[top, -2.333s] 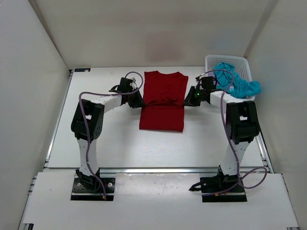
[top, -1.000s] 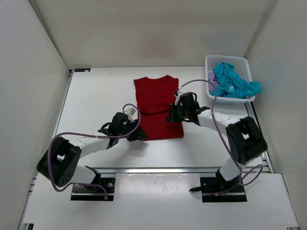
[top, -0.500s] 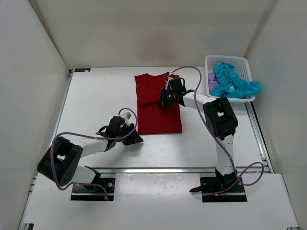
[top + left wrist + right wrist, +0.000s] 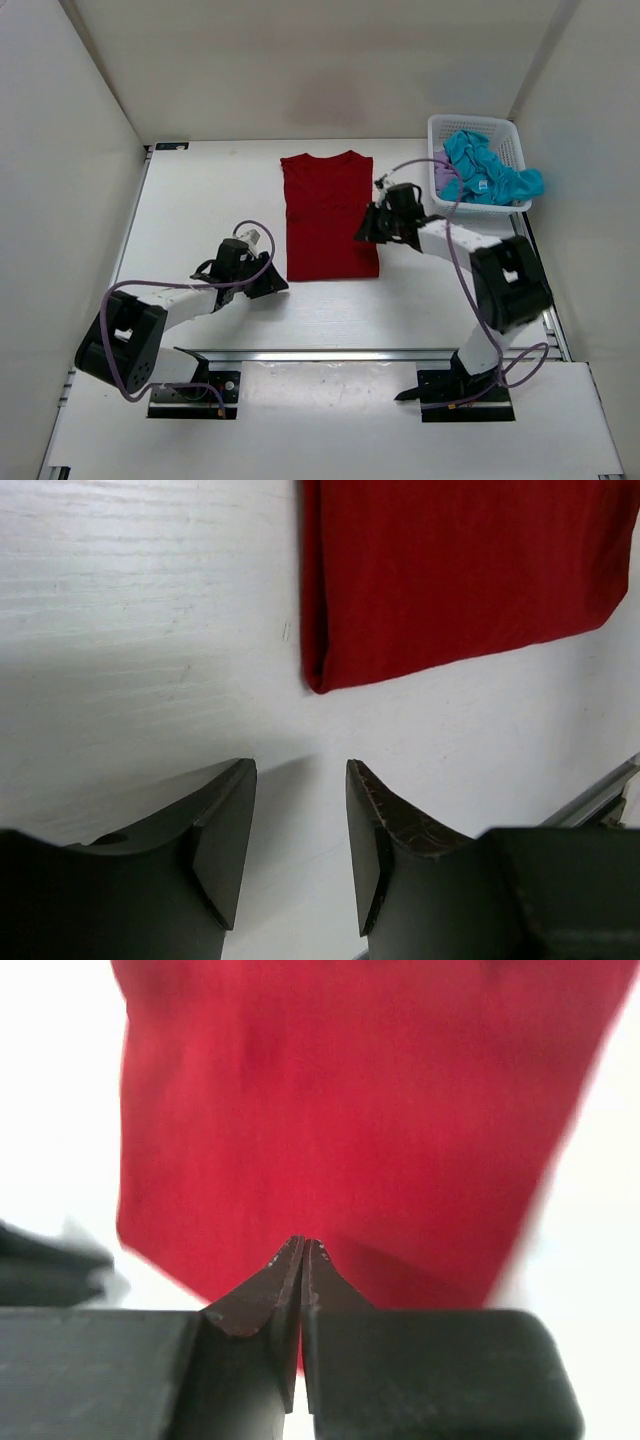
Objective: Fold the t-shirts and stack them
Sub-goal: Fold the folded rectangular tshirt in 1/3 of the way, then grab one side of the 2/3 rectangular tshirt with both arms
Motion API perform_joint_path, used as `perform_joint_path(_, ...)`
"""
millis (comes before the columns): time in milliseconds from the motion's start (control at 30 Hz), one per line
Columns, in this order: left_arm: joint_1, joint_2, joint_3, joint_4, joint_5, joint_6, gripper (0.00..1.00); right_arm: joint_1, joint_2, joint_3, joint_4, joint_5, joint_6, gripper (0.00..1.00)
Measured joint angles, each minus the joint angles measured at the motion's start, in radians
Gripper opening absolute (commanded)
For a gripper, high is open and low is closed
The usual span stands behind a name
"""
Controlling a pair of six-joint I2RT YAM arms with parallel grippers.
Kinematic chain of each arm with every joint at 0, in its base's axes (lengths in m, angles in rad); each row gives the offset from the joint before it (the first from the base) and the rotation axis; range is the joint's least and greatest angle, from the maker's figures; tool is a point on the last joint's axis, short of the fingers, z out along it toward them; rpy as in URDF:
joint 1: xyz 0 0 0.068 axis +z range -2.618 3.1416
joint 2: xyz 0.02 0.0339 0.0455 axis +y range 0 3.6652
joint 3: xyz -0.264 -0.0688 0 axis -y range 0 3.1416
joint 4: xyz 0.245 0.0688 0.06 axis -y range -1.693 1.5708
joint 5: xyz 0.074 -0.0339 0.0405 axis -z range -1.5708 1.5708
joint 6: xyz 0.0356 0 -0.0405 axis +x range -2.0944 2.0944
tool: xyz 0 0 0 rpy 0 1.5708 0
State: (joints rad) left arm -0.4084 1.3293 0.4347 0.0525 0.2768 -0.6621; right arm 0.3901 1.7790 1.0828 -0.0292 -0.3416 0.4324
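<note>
Dark red t-shirt (image 4: 330, 215) lies with long axis near-to-far, collar at far end.

Dark red t-shirt (image 4: 330, 215): soft matt cloth. Worktop (image 4: 150, 630): white, matt, faint wood grain. Basket (image 4: 478, 119): white plastic lattice. Left claw (image 4: 300, 780): dark matt plastic, rough inner face.

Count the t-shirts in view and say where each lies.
3. The red t-shirt lies folded on the table; the teal t-shirt and the lavender t-shirt are bunched in the basket, where more may hide.
</note>
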Motion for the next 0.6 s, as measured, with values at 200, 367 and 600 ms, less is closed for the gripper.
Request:
perform_joint_path(200, -0.01, 0.076, 0.046, 0.042, -0.004, -0.008, 0.54, -0.063, -0.327, -0.384, 0.044, -0.011, 0.039, 0.33)
perform_joint_path(367, -0.018, 0.134, 0.083, 0.076, -0.013, -0.011, 0.51, -0.095, -0.38, -0.509, 0.064, -0.006, 0.047, 0.42)
perform_joint_path(600, -0.021, 0.179, 0.111, 0.097, -0.033, -0.011, 0.44, -0.104, -0.293, -0.523, 0.136, -0.048, 0.066, 0.32)
